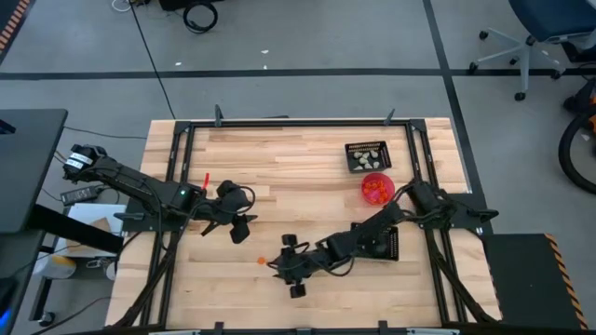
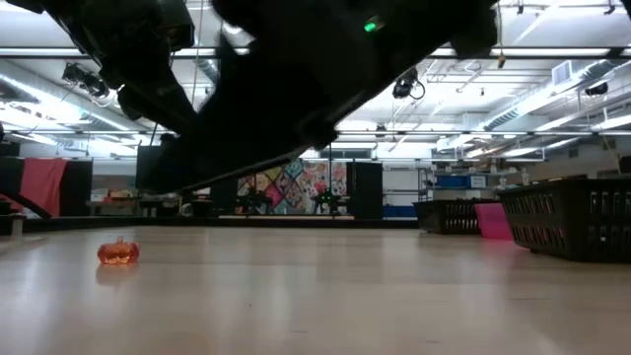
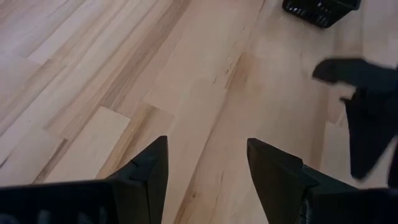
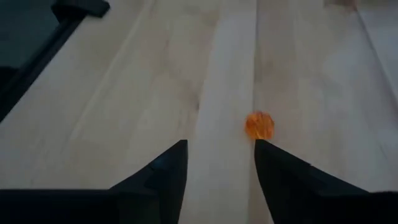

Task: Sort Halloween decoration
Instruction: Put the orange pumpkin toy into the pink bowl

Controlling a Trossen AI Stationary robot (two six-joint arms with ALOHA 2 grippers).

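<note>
One small orange Halloween decoration, pumpkin-shaped [image 2: 118, 252], rests on its underside on the bare wood [image 1: 260, 261]. My right gripper [image 1: 279, 265] stands open just to its right, fingers slanting down. In the right wrist view the decoration [image 4: 259, 125] lies just beyond one fingertip and outside the gap of the gripper [image 4: 217, 158]. My left gripper [image 1: 244, 230] hangs open above the table's left middle, with only bare wood between its fingers [image 3: 208, 155]. Other orange pieces fill the red bowl [image 1: 376, 187], and pale ones lie in the far black mesh tray [image 1: 367, 155].
A second black mesh tray [image 1: 386, 242] sits partly under my right arm. A black frame rail [image 1: 298, 122] runs around the table. In the low view the trays [image 2: 572, 219] stand at the right. Bare wood lies between the two grippers and toward the near edge.
</note>
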